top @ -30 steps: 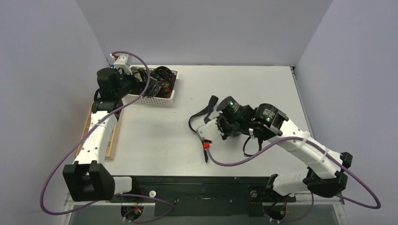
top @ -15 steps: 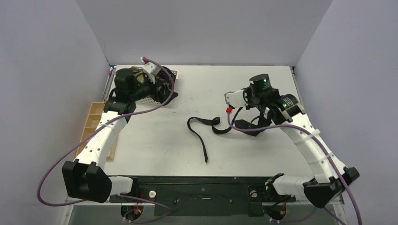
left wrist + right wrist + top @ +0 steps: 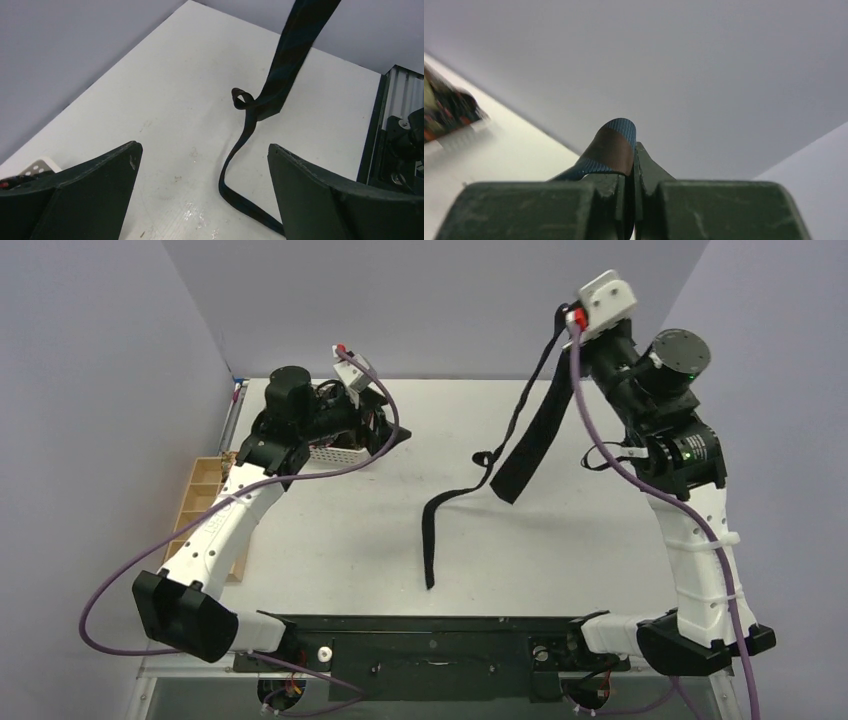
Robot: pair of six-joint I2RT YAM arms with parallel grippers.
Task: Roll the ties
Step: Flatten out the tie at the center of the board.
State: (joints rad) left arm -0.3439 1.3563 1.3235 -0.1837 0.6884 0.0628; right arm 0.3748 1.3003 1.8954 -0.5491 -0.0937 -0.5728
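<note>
Pinching my right gripper (image 3: pixel 631 156) tight on a fold of the dark tie (image 3: pixel 530 435), I hold it high over the far right corner of the desk (image 3: pixel 330 530); its wide blade hangs down and its narrow tail lies across the middle toward the near edge. My left gripper (image 3: pixel 202 150) gapes wide, holding nothing, over bare table just right of the white basket (image 3: pixel 338 452) at the far left corner.

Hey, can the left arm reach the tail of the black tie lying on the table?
Probably yes: the left gripper is open and faces the tail of the tie across bare table, with nothing between.
</note>
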